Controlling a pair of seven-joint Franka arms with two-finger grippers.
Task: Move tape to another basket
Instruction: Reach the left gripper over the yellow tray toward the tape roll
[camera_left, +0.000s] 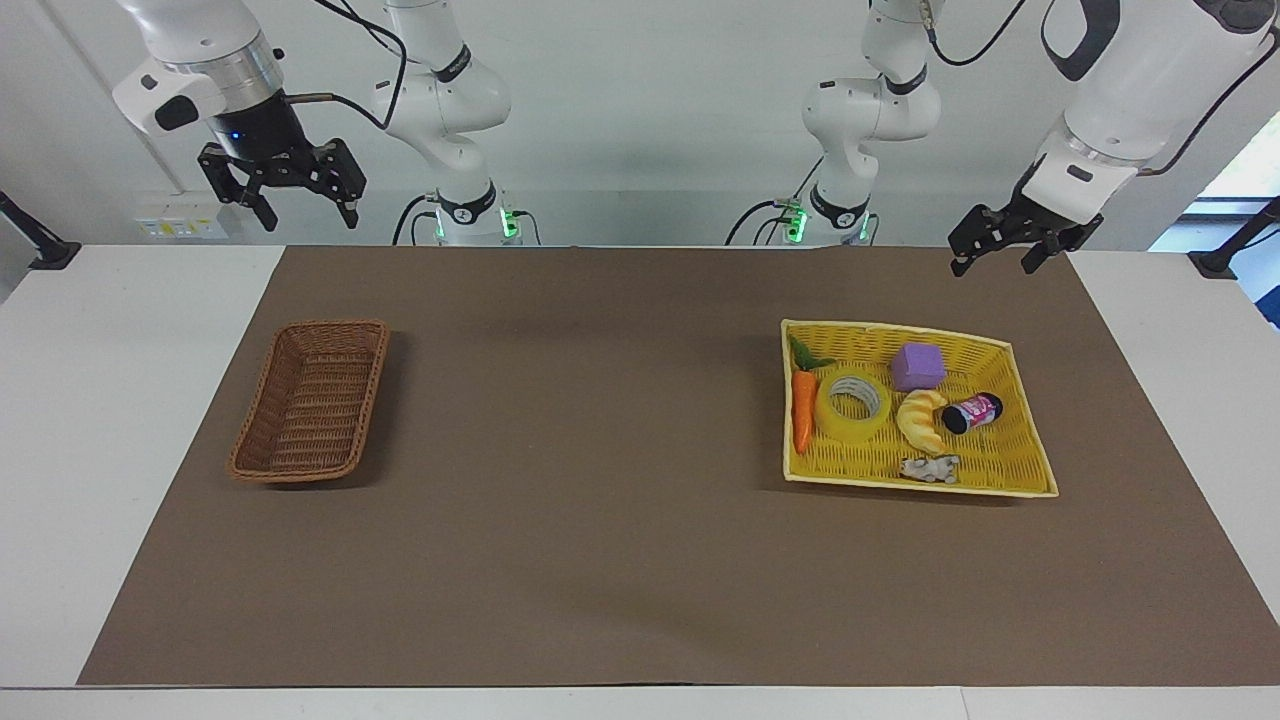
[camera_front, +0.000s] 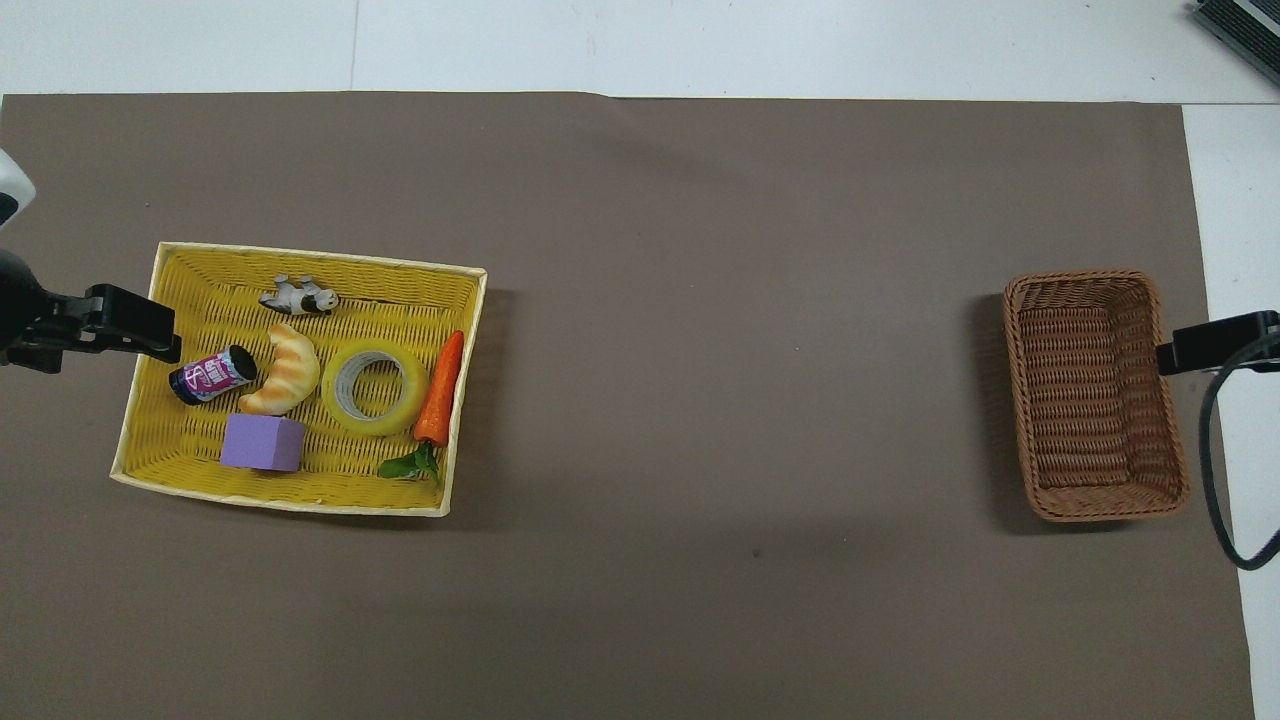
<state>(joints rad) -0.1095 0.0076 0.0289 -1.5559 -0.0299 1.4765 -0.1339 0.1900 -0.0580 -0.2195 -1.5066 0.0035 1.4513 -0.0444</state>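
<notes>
The yellow tape (camera_left: 850, 428) lies flat in the shallow yellow tray (camera_left: 1010, 450), between a carrot and a croissant toy; it also shows in the overhead view (camera_front: 375, 426). The brown wicker basket (camera_left: 310, 400) stands empty toward the right arm's end of the table and also shows in the overhead view (camera_front: 1095, 395). My left gripper (camera_left: 992, 263) is open and empty, up in the air over the tray's edge at the left arm's end; one of its fingers (camera_front: 135, 325) shows from above. My right gripper (camera_left: 310, 216) is open and waits high beside the brown basket.
The tray (camera_front: 190, 450) also holds an orange carrot (camera_left: 802, 408), a croissant toy (camera_left: 922, 420), a purple cube (camera_left: 918, 366), a small dark can (camera_left: 970, 412) and a small grey animal figure (camera_left: 930, 468). A brown mat (camera_left: 600, 450) covers the table.
</notes>
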